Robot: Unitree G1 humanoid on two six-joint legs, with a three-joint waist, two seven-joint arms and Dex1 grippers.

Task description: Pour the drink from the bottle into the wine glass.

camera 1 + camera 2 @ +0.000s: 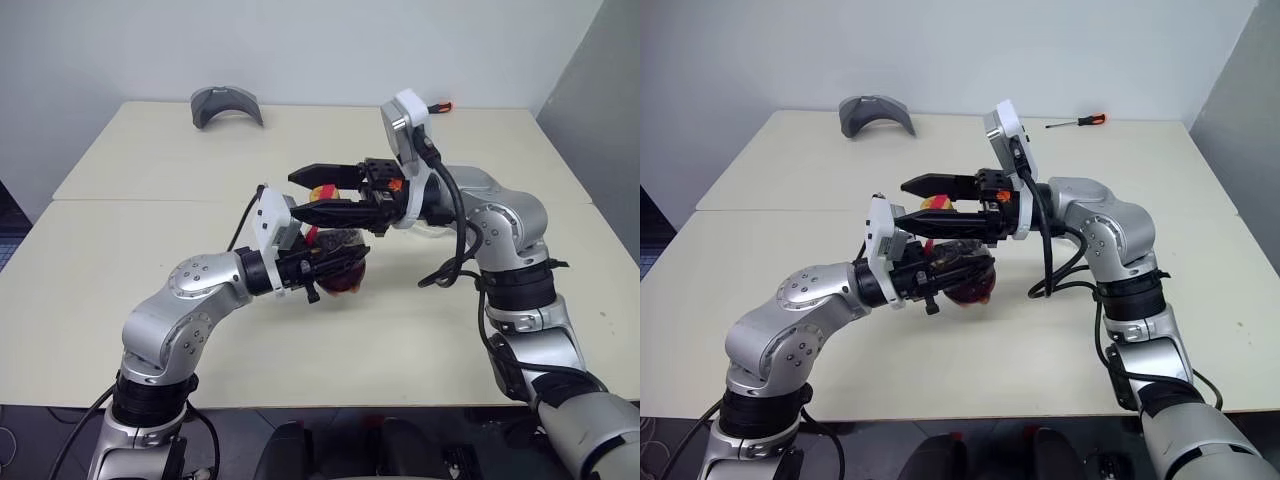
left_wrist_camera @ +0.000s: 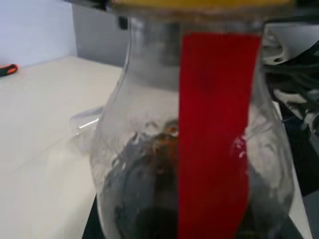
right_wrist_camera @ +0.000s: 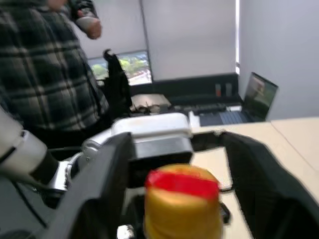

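Head views give us, from left to right, our left claw (image 1: 940,268) clamped on the bottle (image 1: 965,270), lifted off the desk (image 1: 760,250), then our right claw (image 1: 930,204) spread apart around the yellow cap (image 1: 937,203). We judge the cap still on and pouring not begun. Left wrist view adds the drink (image 2: 144,209) low in the bottle and the glass (image 2: 84,124) behind. Right wrist view adds a person (image 3: 45,64).
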